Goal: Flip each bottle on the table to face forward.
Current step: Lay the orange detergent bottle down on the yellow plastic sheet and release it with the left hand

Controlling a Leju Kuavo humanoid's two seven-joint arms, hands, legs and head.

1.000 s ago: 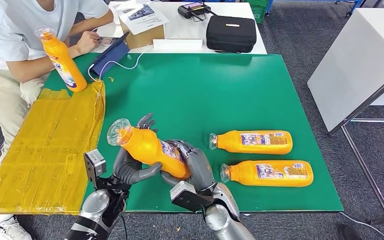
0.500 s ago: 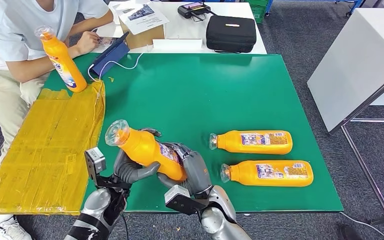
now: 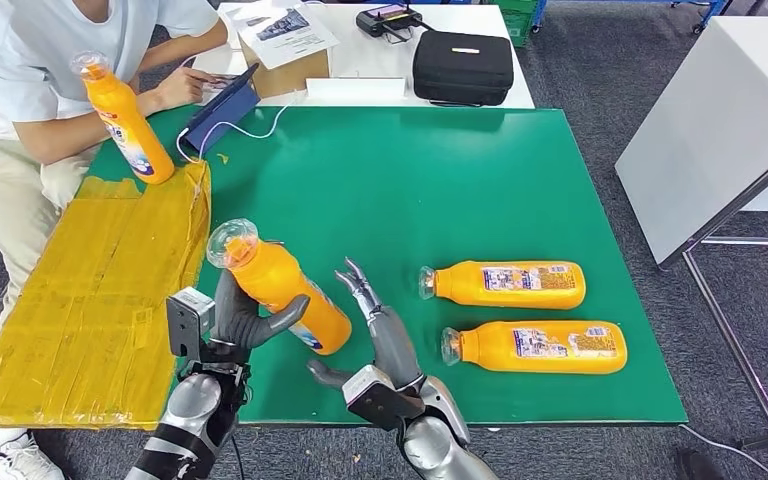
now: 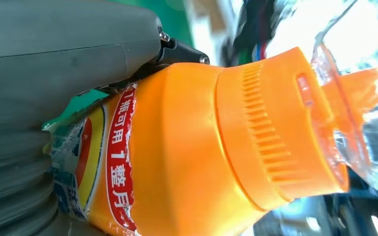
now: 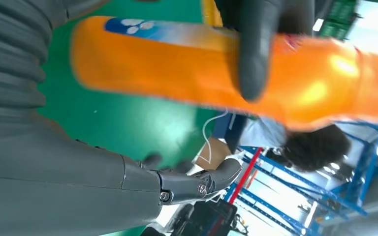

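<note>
- Left robot hand (image 3: 243, 318) grips a tilted orange bottle (image 3: 278, 288) above the green desk (image 3: 440, 180).
- Right robot hand (image 3: 380, 335), fingers spread, sits just beside that bottle.
- Two bottles (image 3: 505, 284) (image 3: 538, 346) lie beyond it.

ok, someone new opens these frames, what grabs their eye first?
The orange bottle gripped in the left hand, raised off the green table at its near left, cap up and tilted. Next to it the right hand stands free, fingers spread. Then two more orange bottles lying on their sides at the near right, and a person at the far left sitting behind another one.
</note>
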